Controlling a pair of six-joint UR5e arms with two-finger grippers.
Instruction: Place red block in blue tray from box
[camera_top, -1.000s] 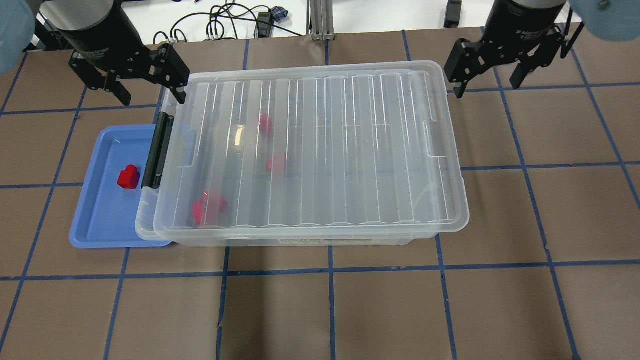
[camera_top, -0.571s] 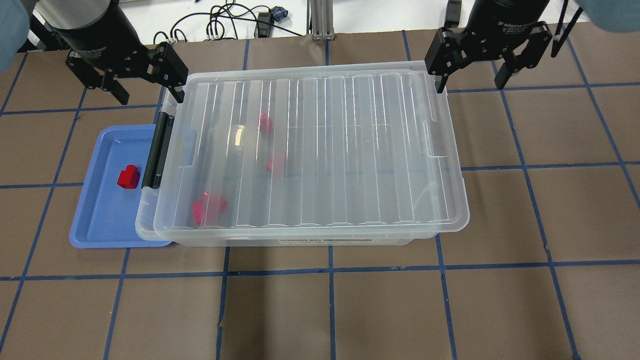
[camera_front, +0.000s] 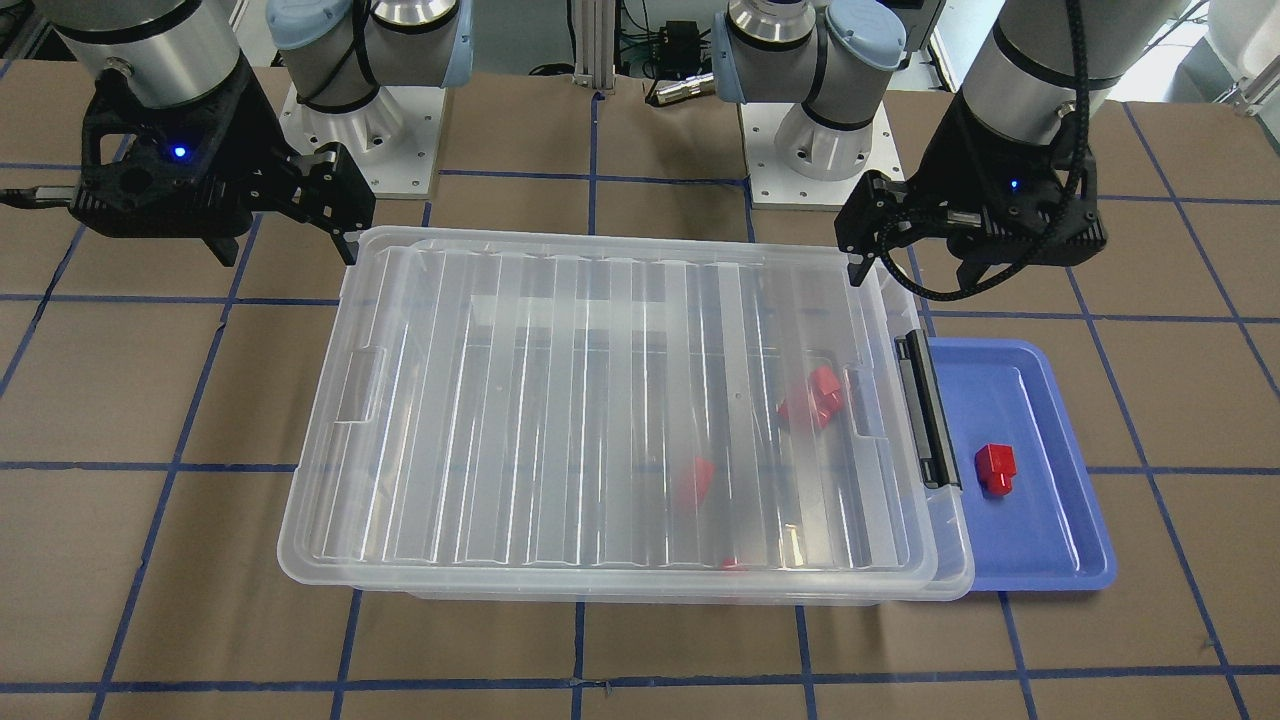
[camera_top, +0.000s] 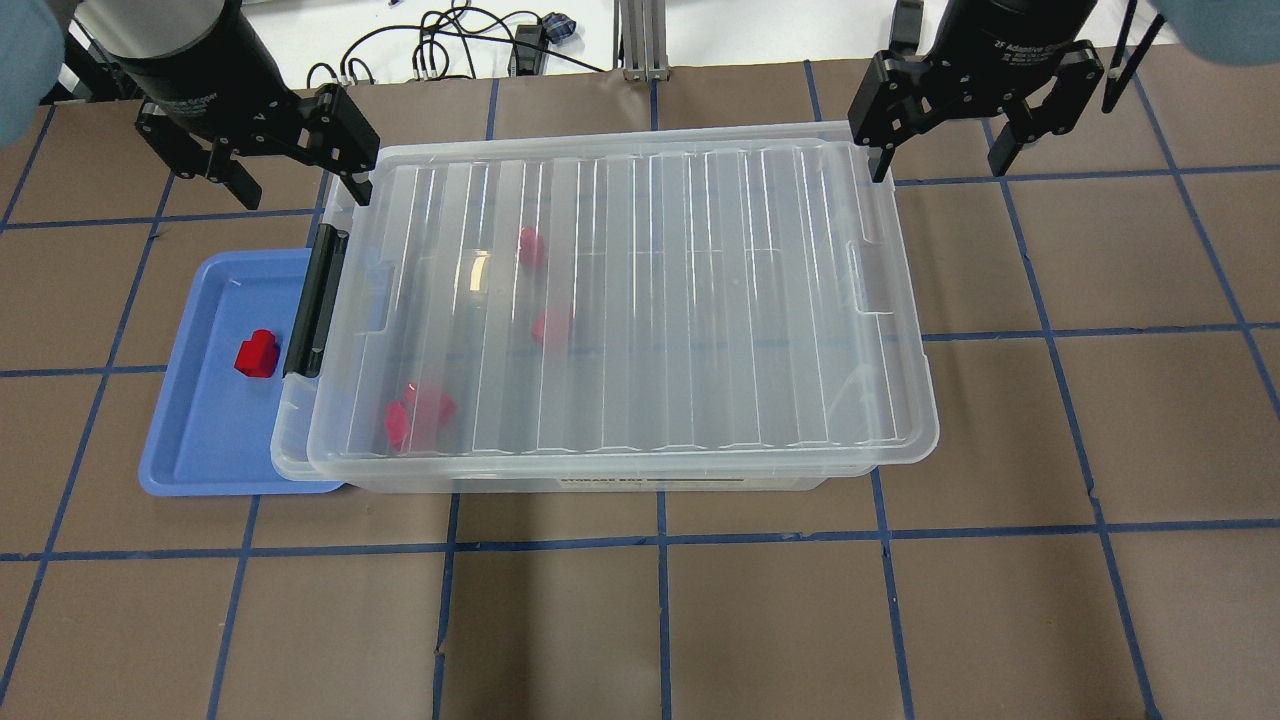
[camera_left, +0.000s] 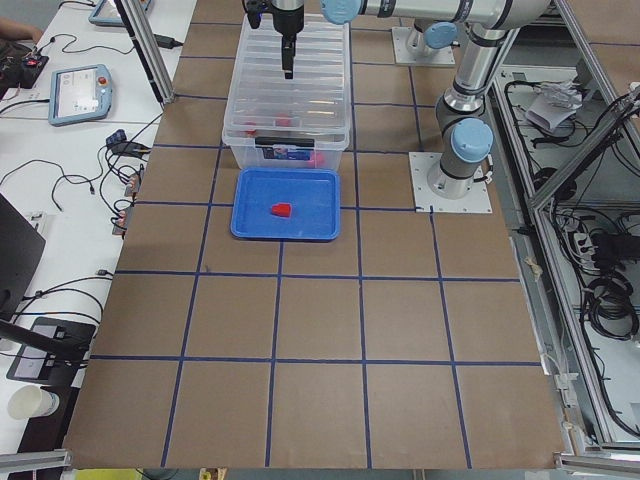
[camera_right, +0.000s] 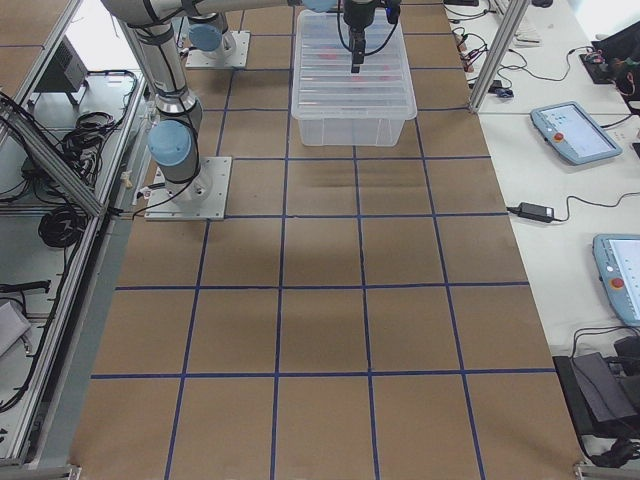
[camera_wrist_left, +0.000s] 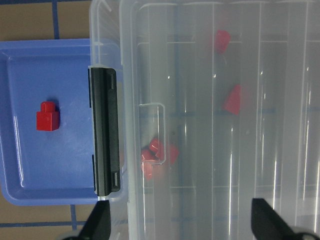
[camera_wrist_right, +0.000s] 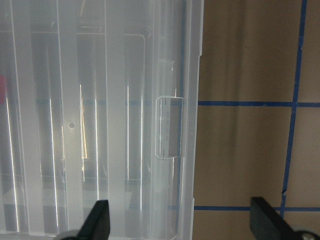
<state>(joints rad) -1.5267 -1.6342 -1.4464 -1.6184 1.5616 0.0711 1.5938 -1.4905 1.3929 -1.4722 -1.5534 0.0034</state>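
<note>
My left gripper (camera_top: 298, 185) hangs with fingers spread wide, straddling the box (camera_top: 700, 300) at its latch-end corner. One finger is over the ribbed lid, the other outside it. Out past that outer finger lies the blue tray (camera_top: 200, 440), hard against the box's black latch (camera_top: 315, 300). One red block (camera_top: 256, 354) rests in the tray, clear of its rim. More red blocks (camera_top: 551, 326) lie under the closed lid, inward of this gripper. My right gripper (camera_top: 940, 160) is spread too, straddling the opposite corner, its outer finger over the bare table (camera_top: 1100, 420).
</note>
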